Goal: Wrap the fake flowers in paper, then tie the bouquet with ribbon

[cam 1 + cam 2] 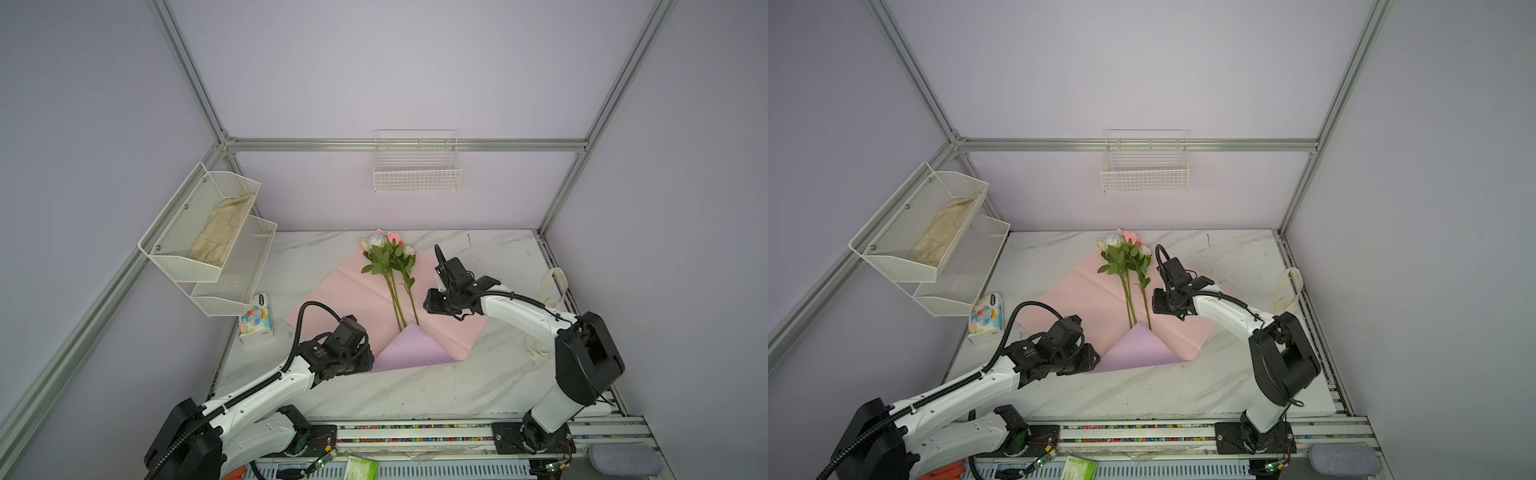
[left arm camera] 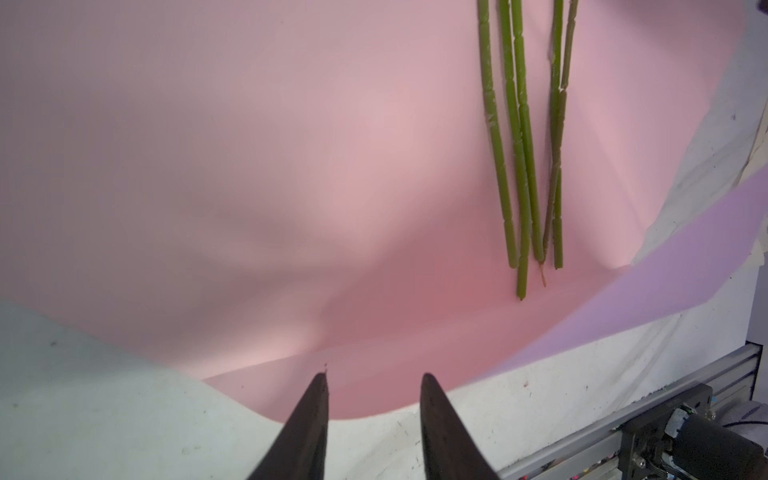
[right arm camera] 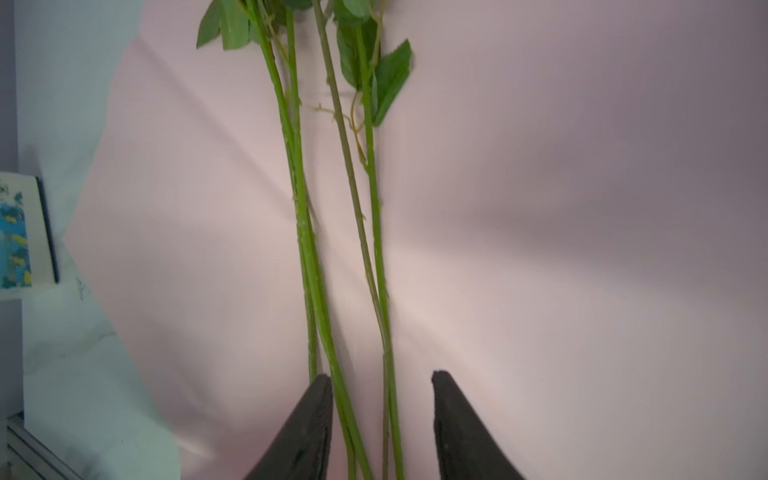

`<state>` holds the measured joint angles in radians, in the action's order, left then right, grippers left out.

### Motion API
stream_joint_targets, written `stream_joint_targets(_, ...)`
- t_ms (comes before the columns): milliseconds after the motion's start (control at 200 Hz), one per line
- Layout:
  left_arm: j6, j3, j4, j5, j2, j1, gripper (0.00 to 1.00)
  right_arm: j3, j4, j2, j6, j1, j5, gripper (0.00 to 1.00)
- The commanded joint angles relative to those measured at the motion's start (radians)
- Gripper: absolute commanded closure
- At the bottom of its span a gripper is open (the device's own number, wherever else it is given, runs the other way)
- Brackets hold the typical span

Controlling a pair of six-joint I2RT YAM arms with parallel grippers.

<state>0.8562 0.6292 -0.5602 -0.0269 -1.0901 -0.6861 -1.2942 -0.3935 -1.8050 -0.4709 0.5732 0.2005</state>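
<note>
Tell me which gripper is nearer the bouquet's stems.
Right. The right gripper hangs open over the bouquet's stems, which lie on the paper below its fingers. The left gripper is open at the edge of the pink paper, apart from the stems.

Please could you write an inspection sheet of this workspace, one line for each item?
Surface: marble table, some marks.
Job's things: flowers lie untied on pink paper, near corner folded over, lilac.
Clutter: tissue pack at left; ribbon at right edge.
Grippers: left gripper open over the paper's near edge; right gripper open over the flowers, nothing held.
Cables: black cables loop along both arms.
Surroundings: wire basket on back wall; mesh shelf with cloth at left.
</note>
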Motion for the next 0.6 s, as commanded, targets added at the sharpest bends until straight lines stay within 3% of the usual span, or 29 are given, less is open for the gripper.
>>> stream_joint_targets(0, -0.020, 0.148, -0.058, 0.084, -0.051, 0.015, 0.58, -0.104, 0.025, -0.156, 0.037, -0.022, 0.097, 0.53)
stream_joint_targets(100, -0.014, 0.180, -0.159, 0.130, -0.082, 0.063, 0.57, -0.180, 0.019, -0.273, 0.059, -0.024, 0.151, 0.53)
stream_joint_targets(270, -0.013, 0.120, -0.138, 0.015, -0.030, 0.232, 0.51, -0.205, 0.041, -0.324, 0.074, -0.010, 0.241, 0.64)
stream_joint_targets(430, -0.008, 0.079, -0.132, -0.034, 0.011, 0.396, 0.44, -0.123, 0.149, -0.292, 0.032, 0.002, 0.344, 0.65)
stream_joint_targets(595, -0.021, 0.037, -0.078, -0.183, 0.020, 0.548, 0.41, -0.121, 0.146, -0.300, 0.071, 0.008, 0.384, 0.65)
